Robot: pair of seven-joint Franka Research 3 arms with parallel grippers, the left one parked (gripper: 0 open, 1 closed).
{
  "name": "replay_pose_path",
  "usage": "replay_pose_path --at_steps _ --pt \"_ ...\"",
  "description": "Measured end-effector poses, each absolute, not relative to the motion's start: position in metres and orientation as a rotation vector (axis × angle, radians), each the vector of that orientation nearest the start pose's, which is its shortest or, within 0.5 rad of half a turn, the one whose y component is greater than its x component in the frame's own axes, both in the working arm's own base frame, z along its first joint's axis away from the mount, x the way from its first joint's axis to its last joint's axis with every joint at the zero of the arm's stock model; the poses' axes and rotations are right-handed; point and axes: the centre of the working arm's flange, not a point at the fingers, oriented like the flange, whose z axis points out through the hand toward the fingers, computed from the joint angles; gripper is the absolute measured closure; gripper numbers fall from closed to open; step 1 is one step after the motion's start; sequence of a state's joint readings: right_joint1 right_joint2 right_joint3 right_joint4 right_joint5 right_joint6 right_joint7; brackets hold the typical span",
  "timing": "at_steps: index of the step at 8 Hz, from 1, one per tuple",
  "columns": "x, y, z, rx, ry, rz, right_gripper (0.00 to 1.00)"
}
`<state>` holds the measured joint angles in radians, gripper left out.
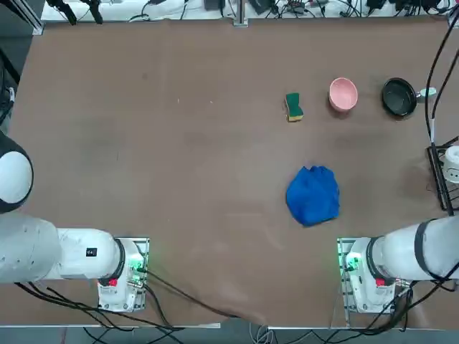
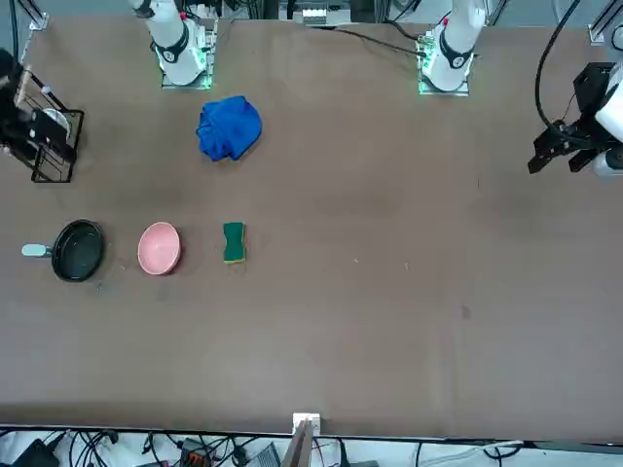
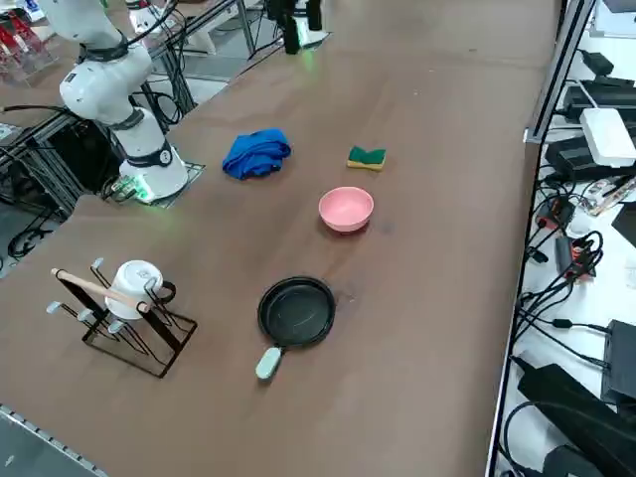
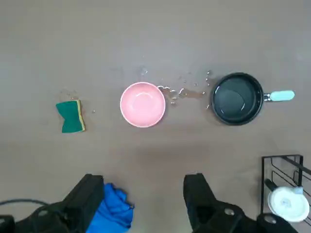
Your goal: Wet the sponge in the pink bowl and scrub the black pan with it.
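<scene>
Base of the right arm (image 1: 373,272) sits at the near edge of the brown surface (image 1: 179,179), and the arm stretches out to the right. Its right tool (image 4: 144,182) hangs raised over the surface's right side, pointing down, with its two fingers (image 4: 197,194) spread wide open. A crumpled blue cloth (image 1: 313,196) lies nearest among the loose things; out to its right stands a black wire rack (image 3: 139,338) bearing a white mug (image 3: 135,286). Farther off, the sponge (image 1: 293,107), green with a yellow layer, lies left of the pink bowl (image 1: 343,94), well apart from the blue cloth. The black pan (image 1: 399,97) is right of the pink bowl, its pale handle (image 4: 282,95) turned outward; water drops (image 4: 182,92) dot the surface between them. Beyond the far edge, black cables (image 3: 556,288) tangle among boxes on a white ledge (image 3: 621,288).
</scene>
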<state>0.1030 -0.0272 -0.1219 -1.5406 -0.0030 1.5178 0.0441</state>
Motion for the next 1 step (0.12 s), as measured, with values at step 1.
replay_pose_path --at_steps 1 --pt "0.5318 -0.0154 0.6566 -3.135 0.107 -0.014 0.00"
